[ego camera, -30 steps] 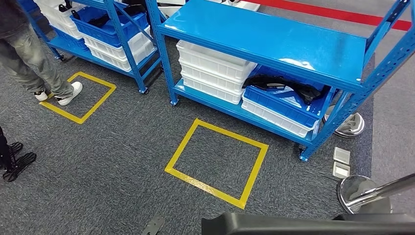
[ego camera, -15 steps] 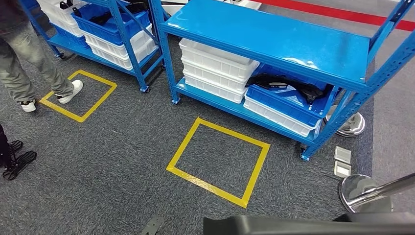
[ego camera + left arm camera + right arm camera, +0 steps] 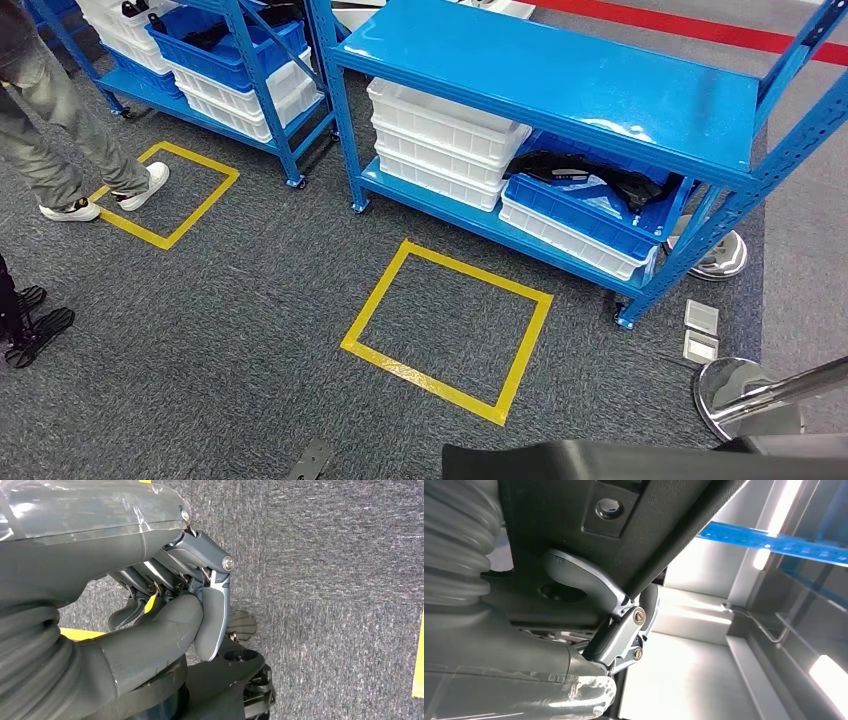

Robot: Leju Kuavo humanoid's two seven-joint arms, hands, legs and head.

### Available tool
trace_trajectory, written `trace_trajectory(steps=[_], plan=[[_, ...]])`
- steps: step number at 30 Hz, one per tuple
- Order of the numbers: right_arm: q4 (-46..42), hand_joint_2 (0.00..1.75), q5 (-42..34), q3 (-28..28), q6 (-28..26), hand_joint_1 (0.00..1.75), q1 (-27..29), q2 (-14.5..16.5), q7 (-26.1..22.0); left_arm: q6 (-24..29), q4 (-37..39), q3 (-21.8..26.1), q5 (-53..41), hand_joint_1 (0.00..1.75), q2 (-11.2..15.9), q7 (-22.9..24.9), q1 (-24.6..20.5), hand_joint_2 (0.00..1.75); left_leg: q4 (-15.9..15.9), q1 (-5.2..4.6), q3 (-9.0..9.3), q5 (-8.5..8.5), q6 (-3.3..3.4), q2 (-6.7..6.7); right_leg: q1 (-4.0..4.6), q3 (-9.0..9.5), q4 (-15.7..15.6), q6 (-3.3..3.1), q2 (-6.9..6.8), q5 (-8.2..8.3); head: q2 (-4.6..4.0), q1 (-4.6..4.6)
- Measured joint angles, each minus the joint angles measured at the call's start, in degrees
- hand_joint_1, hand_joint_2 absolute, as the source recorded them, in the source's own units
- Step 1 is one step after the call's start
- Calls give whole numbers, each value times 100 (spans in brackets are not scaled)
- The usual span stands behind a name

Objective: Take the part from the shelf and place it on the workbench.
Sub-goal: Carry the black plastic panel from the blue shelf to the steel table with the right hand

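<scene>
**A:** The view had swung a touch, and the person (image 3: 60, 140) on the left had stepped on. The left robot hand (image 3: 190, 610) was curled in on nothing.

**B:** The shelf (image 3: 560, 80) stood ahead. The black part (image 3: 640, 458) sat low in front, clamped by the right robot hand (image 3: 619, 625). Best to hold it level and turn slowly for the bench.

Glossy blue metal shelf (image 3: 560, 75) over rough grey carpet (image 3: 230, 330).
</scene>
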Motion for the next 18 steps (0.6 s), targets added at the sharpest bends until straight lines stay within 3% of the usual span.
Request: trace_trajectory(steps=[2, 5, 7, 9, 10, 11, 13, 14, 15, 17, 18], plan=[[6, 175, -92, 37, 0, 175, 5, -59, -43, 0, 0, 0, -1, 175, 4, 0, 0, 175, 7, -21, 4, -9, 33, 0, -21, 11, -38, 38, -4, 20, 0, -2], [6, 175, -141, 58, 1, 175, 20, -91, -122, 0, -1, 0, -9, 175, 7, 0, 0, 175, -211, -1, 127, 79, 139, -3, -37, 58, -55, 100, -21, -1, 0, 3], [6, 175, -176, 61, 1, 175, 35, -122, -157, -1, -2, 0, -14, 175, 5, 0, -10, 175, -388, 34, 239, 160, 181, -16, -38, -113, 356, 92, -2, -248, 0, 32], [7, 175, -197, 61, 0, 175, 71, -149, -174, -2, -2, 0, -16, 175, 4, 4, -19, 175, -415, 31, 262, 168, 186, -54, -52, -487, 1077, 100, 18, -558, 0, 55], [8, 175, -206, 61, 0, 175, 93, -160, -178, -2, -2, 0, -17, 175, 4, 7, -18, 175, -408, 35, 264, 159, 173, -89, -72, -634, 1329, 114, 21, -609, 0, 58], [9, 175, -211, 61, 0, 175, 111, -166, -180, -3, -2, 0, -19, 175, 4, 9, -17, 175, -395, 45, 269, 145, 148, -132, -98, -696, 1399, 133, 21, -557, 0, 58], [10, 175, -214, 61, 0, 175, 124, -179, -183, -4, -2, 0, -25, 175, 4, 11, -19, 175, -321, 97, 279, 80, 50, -243, -176, -507, 907, 202, 69, -167, 0, 58], [15, 175, -213, 61, 0, 175, 126, -185, -184, -4, -1, 0, -27, 175, 9, 11, -23, 175, -263, 125, 262, 31, -21, -299, -208, -360, 597, 264, 182, -31, 0, 68], [18, 175, -212, 61, 0, 175, 132, -191, -186, -4, 0, 0, -30, 175, 15, 13, -32, 175, -172, 143, 225, -20, -93, -354, -232, -248, 344, 278, 286, 51, 0, 91], [26, 175, -216, 59, 0, 175, 160, -199, -187, -4, 2, 0, -35, 175, 26, 16, -46, 175, -67, 154, 142, -66, -192, -431, -217, -209, 249, 219, 400, -8, 0, 96], [26, 175, -216, 58, 0, 175, 169, -202, -191, -4, 2, 0, -38, 175, 27, 18, -45, 175, -44, 158, 120, -64, -218, -464, -199, -221, 257, 137, 349, -16, 0, 87]])
